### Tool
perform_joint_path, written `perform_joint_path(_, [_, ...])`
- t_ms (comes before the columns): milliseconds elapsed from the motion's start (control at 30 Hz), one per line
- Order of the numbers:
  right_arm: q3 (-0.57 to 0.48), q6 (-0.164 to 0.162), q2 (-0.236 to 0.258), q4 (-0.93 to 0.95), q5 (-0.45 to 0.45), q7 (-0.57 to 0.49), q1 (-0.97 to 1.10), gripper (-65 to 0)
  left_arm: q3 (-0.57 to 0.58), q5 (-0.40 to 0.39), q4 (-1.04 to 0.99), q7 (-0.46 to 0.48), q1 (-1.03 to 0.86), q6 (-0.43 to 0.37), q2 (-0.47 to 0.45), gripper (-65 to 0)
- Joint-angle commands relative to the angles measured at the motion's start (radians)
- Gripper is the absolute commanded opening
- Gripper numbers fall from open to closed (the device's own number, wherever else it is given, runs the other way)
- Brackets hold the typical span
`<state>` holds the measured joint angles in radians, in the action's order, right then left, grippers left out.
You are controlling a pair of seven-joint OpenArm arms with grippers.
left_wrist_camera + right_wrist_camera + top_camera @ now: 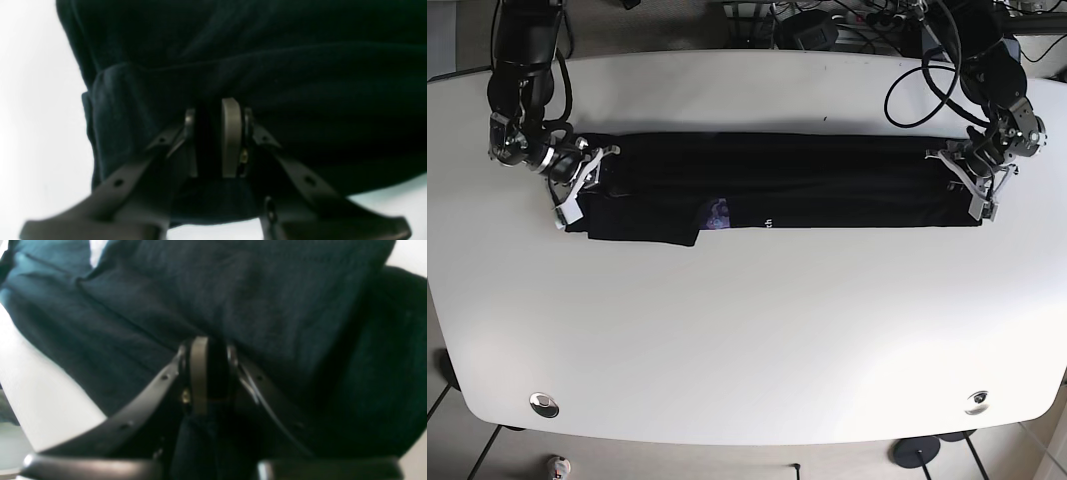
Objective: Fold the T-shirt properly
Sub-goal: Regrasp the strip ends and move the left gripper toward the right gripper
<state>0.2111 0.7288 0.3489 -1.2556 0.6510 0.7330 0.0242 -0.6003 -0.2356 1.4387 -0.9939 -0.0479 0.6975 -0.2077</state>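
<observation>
A black T-shirt lies across the white table as a long flat band, with a small purple print showing near its front edge. My left gripper is at the band's right end in the base view. In the left wrist view it is shut on a fold of the dark T-shirt. At the band's left end, my right gripper holds the cloth too. In its wrist view that gripper is clamped on a fold of the T-shirt.
The white table stretches wide in front of the shirt, with two round metal fittings near its front corners. Cables and equipment crowd the floor behind the table's far edge.
</observation>
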Motion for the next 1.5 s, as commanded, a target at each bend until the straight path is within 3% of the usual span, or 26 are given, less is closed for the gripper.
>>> perform_joint_path(33, [0.004,-0.031,0.019,-0.051,-0.056,0.04,0.006,-56.3,-0.03,0.02,0.089,-0.079,-0.002,0.001,-0.006,-56.7])
perform_joint_path(100, [0.006,-0.031,0.011,-0.103,-0.055,0.064,0.023,-56.3,-0.099,-0.089,0.213,-0.151,-0.002,0.001,-0.009,-53.2])
perform_joint_path(167, [0.009,-0.031,0.009,-0.129,-0.052,0.084,0.026,-56.6,-0.195,-0.21,0.281,-0.211,0.0,0.001,-0.012,-40.8])
perform_joint_path(267, [0.011,-0.031,0.008,-0.154,-0.05,0.101,0.039,-56.8,-0.307,-0.296,0.254,-0.214,0.006,0.001,-0.016,-27.8])
perform_joint_path(333, [0.011,-0.031,0.008,-0.177,-0.05,0.101,0.05,-56.8,-0.332,-0.331,0.196,-0.214,0.007,0.001,-0.051,-24.4])
perform_joint_path(433, [0.011,-0.031,0.008,-0.189,-0.05,0.102,0.053,-56.8,-0.332,-0.371,-0.019,-0.211,0.053,0.001,-0.115,-24.2])
perform_joint_path(533, [0.011,-0.031,0.006,-0.189,-0.049,0.102,0.053,-56.9,-0.332,-0.376,-0.108,-0.211,0.069,0.001,-0.143,-24.2])
perform_joint_path(733, [0.012,-0.031,-0.017,-0.191,-0.004,0.102,0.053,-56.9,-0.244,-0.377,-0.115,-0.211,0.093,0.001,-0.141,-24.0])
perform_joint_path(1000, [0.012,-0.031,-0.018,-0.191,-0.006,0.102,0.053,-56.9,-0.215,-0.371,-0.164,-0.21,0.098,0.001,-0.114,-23.7])
perform_joint_path(1100, [0.012,-0.031,-0.018,-0.187,-0.006,0.102,0.053,-56.9,-0.209,-0.371,-0.2,-0.133,0.093,0.001,-0.12,-23.9])
perform_joint_path(1167, [0.012,-0.031,-0.018,-0.186,-0.006,0.102,0.053,-56.9,-0.211,-0.371,-0.191,-0.135,0.092,0.001,-0.121,-24.0])
perform_joint_path(1500, [0.012,-0.031,-0.018,-0.186,-0.006,0.102,0.053,-56.9,-0.198,-0.376,-0.197,-0.098,0.095,0.001,-0.195,-23.5])
